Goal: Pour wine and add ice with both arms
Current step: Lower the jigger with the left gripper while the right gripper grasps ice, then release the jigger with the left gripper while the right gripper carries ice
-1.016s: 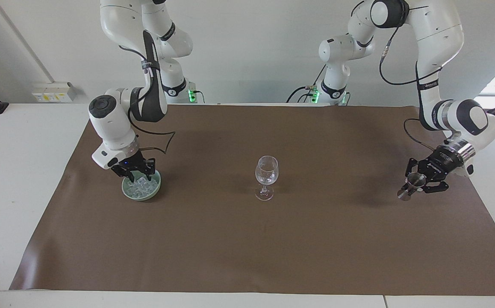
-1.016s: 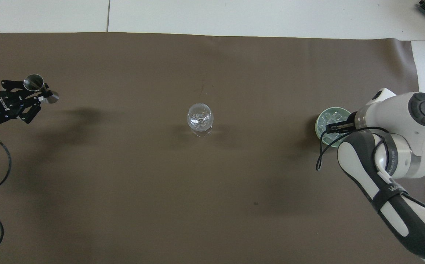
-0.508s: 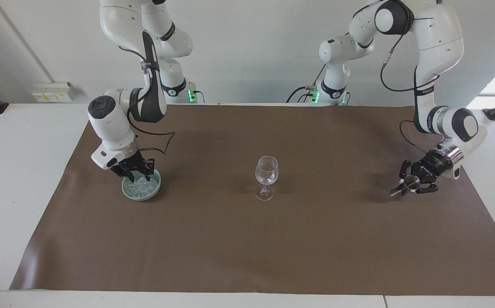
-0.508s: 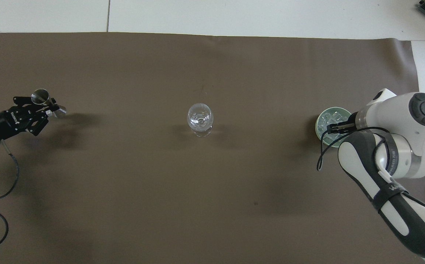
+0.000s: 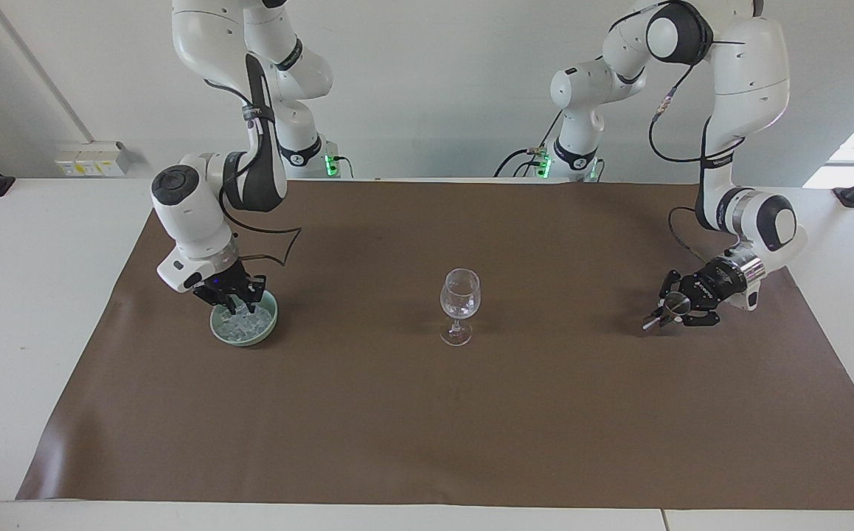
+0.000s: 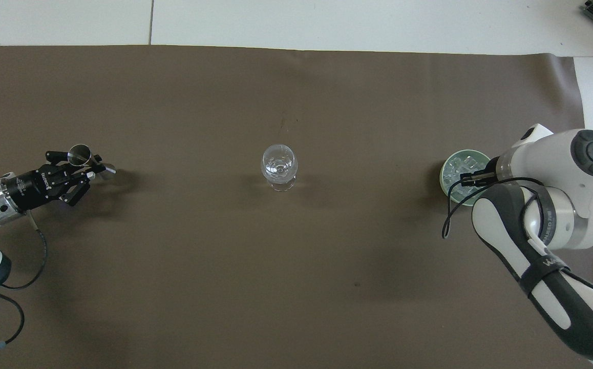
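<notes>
Brown mat over a white table, plain white wall at the robots' end, nothing much else around. Bang in the middle stands the wine glass [image 5: 459, 306], upright, and it looks empty to me.

Toward the left arm's end, the left gripper [image 5: 672, 312] is clamped on a small metal jigger [image 5: 667, 308], tilted over low above the mat, well apart from the glass. Can't tell if there's any liquid in it. Toward the right arm's end sits a pale green bowl [image 5: 244, 325] with the ice [image 5: 245, 322] piled inside, and the right gripper [image 5: 231, 301] is down in the bowl with its fingers still closing. Whether a cube is actually pinched between them I can't make out.

What worries me from here:
- Those cubes are tiny and glassy, so a pinch could easily squirt one out sideways, or come up with nothing.
- The gripper is right at the bowl's rim, so lifting at an angle could drag or tip the bowl.
- That glass is tall on a thin stem. A nudge from either arm and it's over.
- The jigger is already leaning, so if it's full, it dribbles on the mat before it ever reaches the glass.
- Both arms heading for the middle at once could bump.
</notes>
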